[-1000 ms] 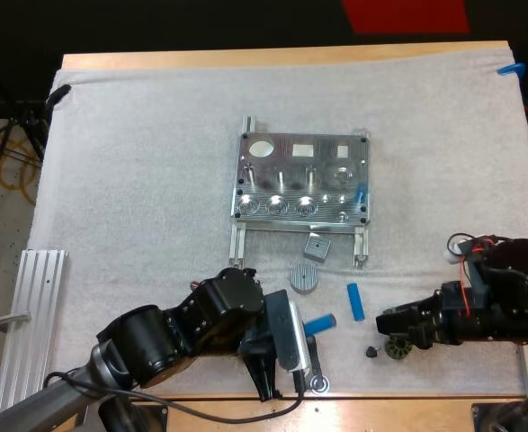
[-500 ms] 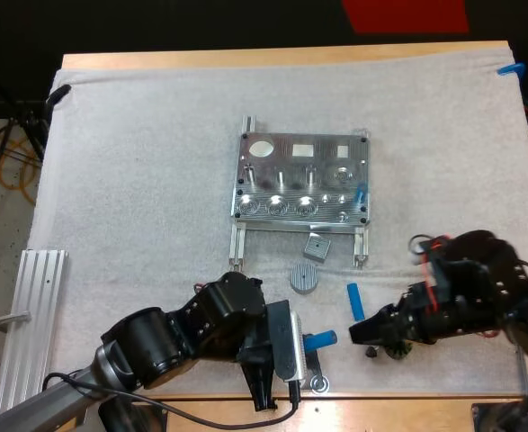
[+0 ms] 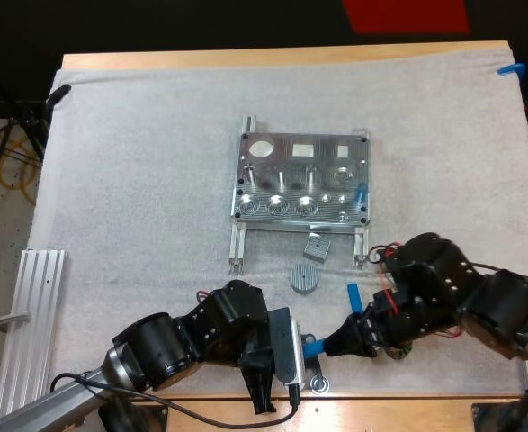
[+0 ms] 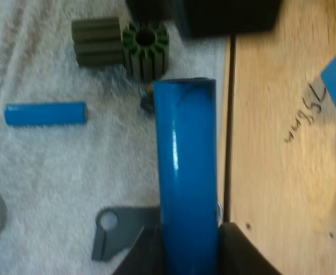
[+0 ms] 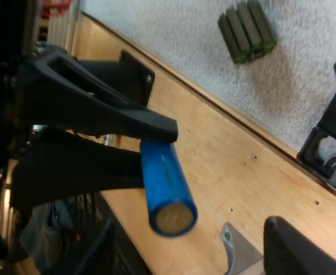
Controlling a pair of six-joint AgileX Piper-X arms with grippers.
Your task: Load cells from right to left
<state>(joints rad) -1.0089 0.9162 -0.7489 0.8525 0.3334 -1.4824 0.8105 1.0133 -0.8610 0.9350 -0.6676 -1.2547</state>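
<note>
Passing looks like the step in hand. My left gripper [image 3: 296,353] squeezes a bright blue cylinder cell [image 4: 188,172] from both sides. It holds the cell above the spot where the white mat [image 4: 53,172] meets the wooden table [image 4: 282,189]. My right gripper [image 3: 344,342] is at the cell's free end, fingers wide apart, not yet closed on it. Next, I think, the right fingers must close around the cell, and then the left ones let go. The cell then belongs in the silver metal fixture [image 3: 304,175], beside the seated blue cell [image 3: 362,193] at its right end. A loose blue cell [image 3: 354,301] lies on the mat.
</note>
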